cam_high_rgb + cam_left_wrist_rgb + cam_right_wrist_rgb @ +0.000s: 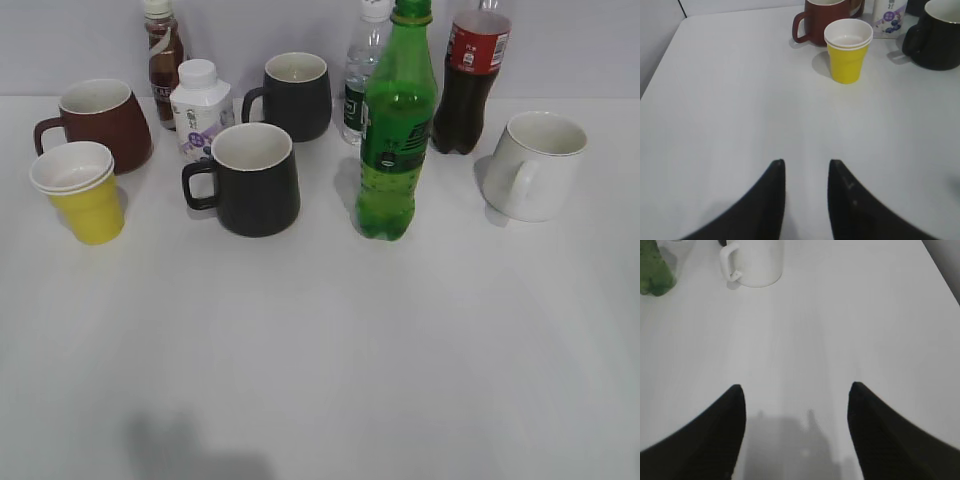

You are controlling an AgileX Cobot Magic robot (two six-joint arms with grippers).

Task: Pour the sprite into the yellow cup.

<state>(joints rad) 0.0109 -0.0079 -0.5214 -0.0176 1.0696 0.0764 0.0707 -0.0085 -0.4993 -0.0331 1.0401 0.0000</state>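
- So basically nothing is done yet, as far as I can tell. The sprite (397,125) stands upright on the worktop (320,360), right of centre, green cap on, liquid inside.
- The yellow cup (83,192) sits way over at the left edge of the group, just in front of the dark red mug (100,122). From the left wrist view the cup (848,50) looks empty, white inside, and it seems to be 2 cups stacked since there's a double rim.
- The left pincer (806,172) holds nothing, fingers a small gap apart over bare worktop, with the cup well ahead of it.
- The right pincer (796,392) is spread wide, empty too. In its view the bottle's base (655,270) only peeks in at the top left corner, next to the white mug (755,262).
- Neither arm shows in the exterior view, so both are well back from the things.
- Bottle and cup are well apart, with a black mug (250,178) standing between them, so that's clutter to steer around.
- What's left, my guess: pretty much everything. Grab the bottle, get that cap off (it looks shut, so probably a 2 arm job), carry it over to the cup or bring the cup closer, tip and pour.
- The cup looks light, so I'd worry about it tipping.
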